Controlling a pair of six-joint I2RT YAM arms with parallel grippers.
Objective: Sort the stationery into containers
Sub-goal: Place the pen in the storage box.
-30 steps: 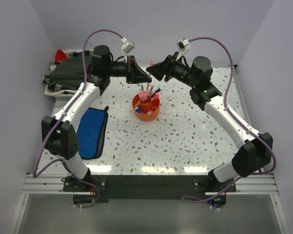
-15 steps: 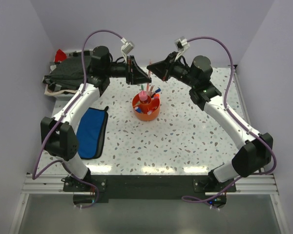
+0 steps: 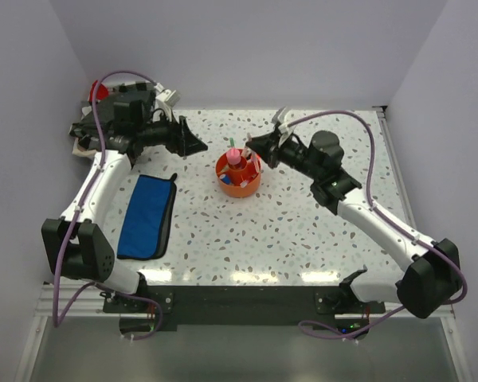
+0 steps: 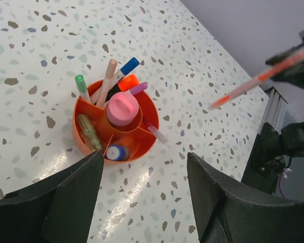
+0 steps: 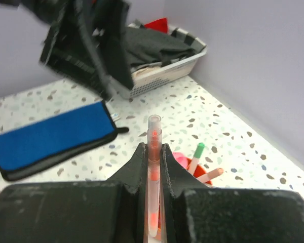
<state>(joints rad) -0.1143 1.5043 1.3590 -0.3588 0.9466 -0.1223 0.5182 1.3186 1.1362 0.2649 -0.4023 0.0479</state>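
The orange pen (image 5: 154,136) is sitting pinched between the closed fingers of the right end effector (image 5: 153,152), its clear body and capped end sticking out past the fingertips. In the left wrist view it is hanging tilted in the air, off to one side of the orange organiser (image 4: 80,129) and not touching it. The organiser is standing upright near the middle of the counter (image 3: 223,231). A fat pink tube (image 4: 122,108) is standing in its central cup. The compartments around it are holding a green-capped pen (image 4: 81,84), a blue-capped pen (image 4: 127,67), an orange highlighter (image 4: 130,81), an olive pen (image 4: 88,132) and a small blue cylinder (image 4: 118,152) (the pens are leaning outward over the rim, the cylinder is sitting low in its own section). The left end effector (image 4: 144,167) is hovering to the left of the organiser with its jaws standing wide apart and gripping nothing. The blue pouch (image 3: 147,215) is lying flat on the counter's left side, well apart from the organiser. Beyond it, at the far left corner, a white tray (image 5: 164,73) is holding dark cloth (image 5: 152,48)
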